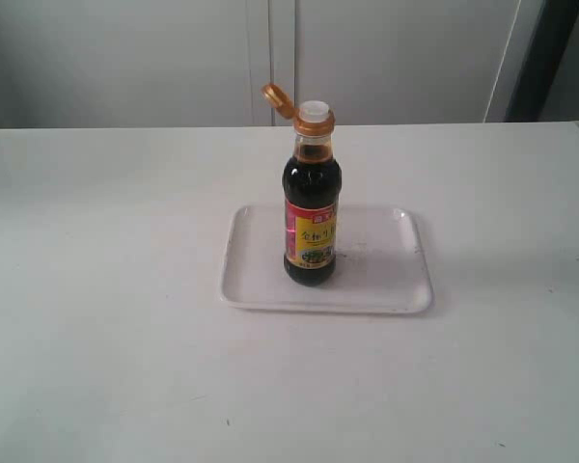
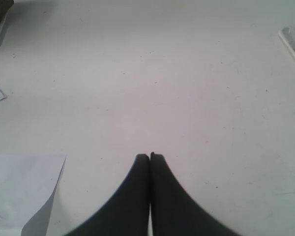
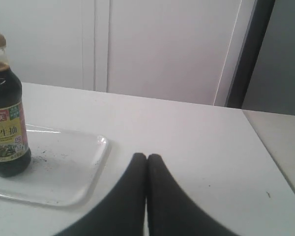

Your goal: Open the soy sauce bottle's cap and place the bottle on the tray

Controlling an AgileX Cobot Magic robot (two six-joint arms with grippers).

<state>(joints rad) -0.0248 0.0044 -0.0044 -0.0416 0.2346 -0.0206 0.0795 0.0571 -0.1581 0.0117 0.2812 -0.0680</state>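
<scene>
- My left pincer (image 2: 149, 156): tips pressed together, empty, low over the table (image 2: 162, 88); nothing to hold.
- Cap (image 1: 278, 98): flipped back on its hinge, baring the spout.
- Bottle (image 1: 312, 217): upright mid-tray (image 1: 405, 289), base flat; task looks done.
- My right pincer (image 3: 147, 156): tips together, empty, near the tray, clear of the bottle.

Glossy clear soy sauce bottle (image 1: 311, 207), seemingly plastic cap (image 1: 278, 99), smooth white tray (image 1: 386, 280), matt table (image 1: 106, 289)
</scene>
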